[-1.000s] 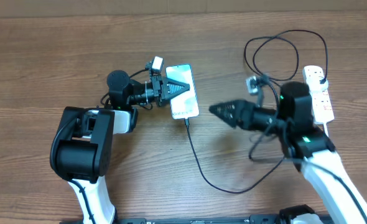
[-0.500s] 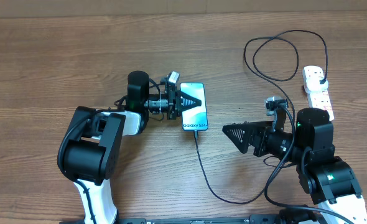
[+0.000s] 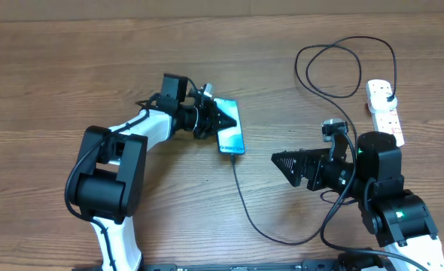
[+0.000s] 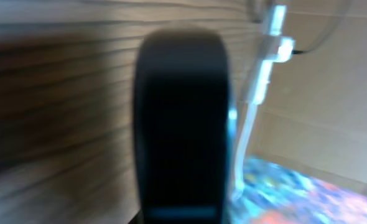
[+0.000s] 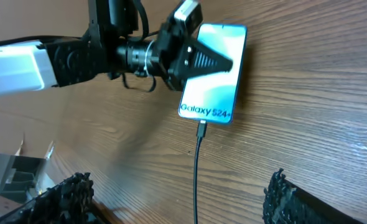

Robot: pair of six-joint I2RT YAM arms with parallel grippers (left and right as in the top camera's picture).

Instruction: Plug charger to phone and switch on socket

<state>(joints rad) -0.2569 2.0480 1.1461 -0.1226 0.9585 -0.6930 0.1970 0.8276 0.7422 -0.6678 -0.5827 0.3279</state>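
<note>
Near the middle of the table (image 3: pixel 56 60), the left gripper (image 3: pixel 226 120) pinches the phone (image 3: pixel 232 138), charger (image 3: pixel 241 197) plugged into its bottom edge. The right gripper (image 3: pixel 276 159) hovers spread nearby, and the socket (image 3: pixel 384 113) lies at the far right.

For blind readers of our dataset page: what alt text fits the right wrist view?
A phone showing "Galaxy S24", gripped by the left gripper over a wooden table, has the charger plugged into its bottom edge. The right gripper, open, frames the lower corners with its fingers.
</note>
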